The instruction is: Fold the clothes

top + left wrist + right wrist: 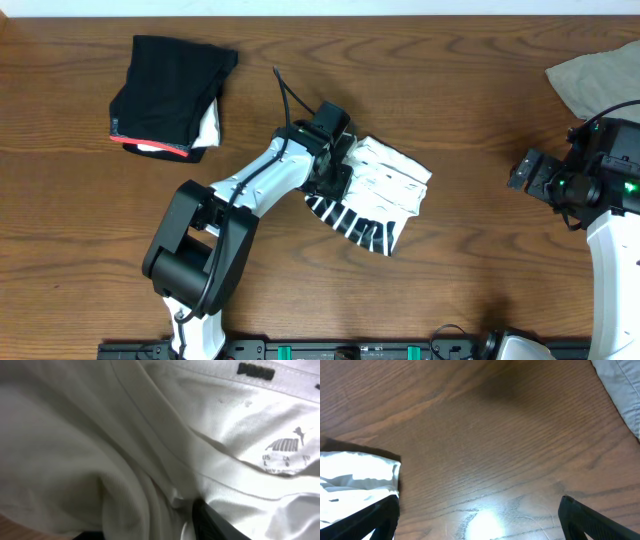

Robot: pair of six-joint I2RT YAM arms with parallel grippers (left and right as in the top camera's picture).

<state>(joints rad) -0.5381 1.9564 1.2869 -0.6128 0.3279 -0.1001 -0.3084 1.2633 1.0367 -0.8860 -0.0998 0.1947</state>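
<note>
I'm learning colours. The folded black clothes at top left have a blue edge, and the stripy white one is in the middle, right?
Not blue: the overhead view shows the folded black clothes have a red edge. The stripy white one is in the middle.

wooden table with white striped t-shirt, black red-edged garment, grey-beige garment

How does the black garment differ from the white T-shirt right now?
The black garment has a red edge; the white T-shirt carries black stripes. The black garment lies toward the far left of the table; the white T-shirt sits mid-table. Both are compact bundles lying on the wood.
</note>
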